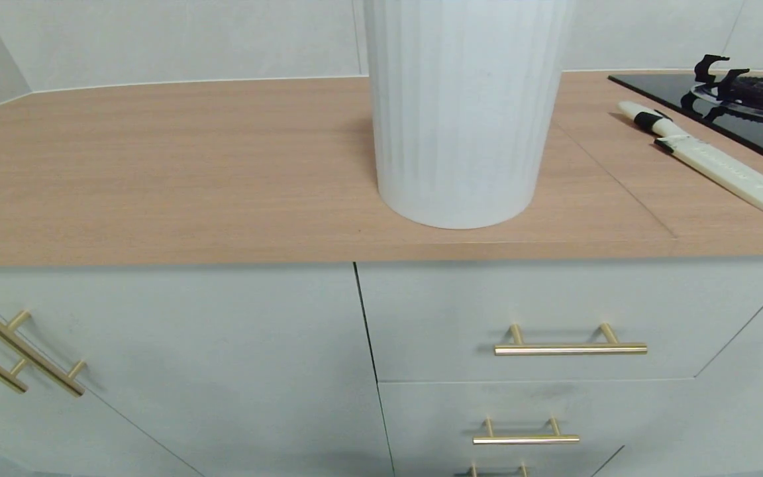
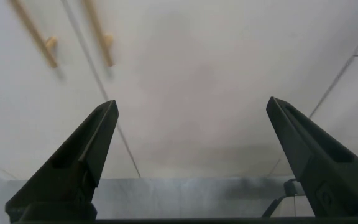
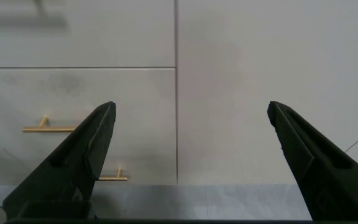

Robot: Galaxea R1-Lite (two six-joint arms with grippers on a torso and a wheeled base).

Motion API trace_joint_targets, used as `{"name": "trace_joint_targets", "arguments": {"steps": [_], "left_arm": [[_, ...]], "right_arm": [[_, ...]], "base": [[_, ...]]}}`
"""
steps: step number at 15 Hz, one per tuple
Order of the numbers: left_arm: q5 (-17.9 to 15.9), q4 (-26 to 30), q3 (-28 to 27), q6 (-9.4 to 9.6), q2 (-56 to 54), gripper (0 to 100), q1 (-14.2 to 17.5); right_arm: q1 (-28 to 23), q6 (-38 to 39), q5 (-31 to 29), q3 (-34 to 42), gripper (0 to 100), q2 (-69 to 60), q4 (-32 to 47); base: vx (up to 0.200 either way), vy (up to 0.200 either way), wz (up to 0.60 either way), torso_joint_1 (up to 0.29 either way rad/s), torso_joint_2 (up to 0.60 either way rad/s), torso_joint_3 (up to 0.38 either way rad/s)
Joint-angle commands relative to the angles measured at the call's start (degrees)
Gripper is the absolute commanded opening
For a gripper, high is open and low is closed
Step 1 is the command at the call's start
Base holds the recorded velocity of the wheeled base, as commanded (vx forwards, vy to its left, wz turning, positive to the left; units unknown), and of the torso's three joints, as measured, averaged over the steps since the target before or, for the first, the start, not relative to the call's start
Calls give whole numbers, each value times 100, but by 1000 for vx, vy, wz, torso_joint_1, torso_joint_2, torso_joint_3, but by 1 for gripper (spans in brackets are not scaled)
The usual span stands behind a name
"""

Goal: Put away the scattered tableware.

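Cream ceramic knife with a black-banded handle (image 1: 706,159) lies flat at the right end of the wooden worktop (image 1: 156,165), just beside the black glass hob (image 1: 660,86); tall white ribbed tub (image 1: 461,119) stands mid-worktop, well apart from the knife; left pincer (image 2: 191,102) spread wide, empty, facing grey cabinet doors (image 2: 216,74); right pincer (image 3: 191,104) spread wide, empty, facing grey drawer fronts (image 3: 104,93).

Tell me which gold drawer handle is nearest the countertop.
The top drawer's handle, just under the countertop; the second handle sits lower in the stack.
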Motion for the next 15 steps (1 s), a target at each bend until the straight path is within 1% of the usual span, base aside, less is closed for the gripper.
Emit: {"name": "trace_joint_targets", "arguments": {"steps": [1, 15], "left_arm": [[3, 1, 1, 2, 2, 100, 1], [3, 1, 1, -7, 2, 100, 1]], "right_arm": [[0, -2, 1, 0, 100, 9, 0], [0, -11, 10, 0, 100, 9, 0]], "base": [[0, 0, 0, 0, 0, 0], [0, 0, 0, 0, 0, 0]]}}
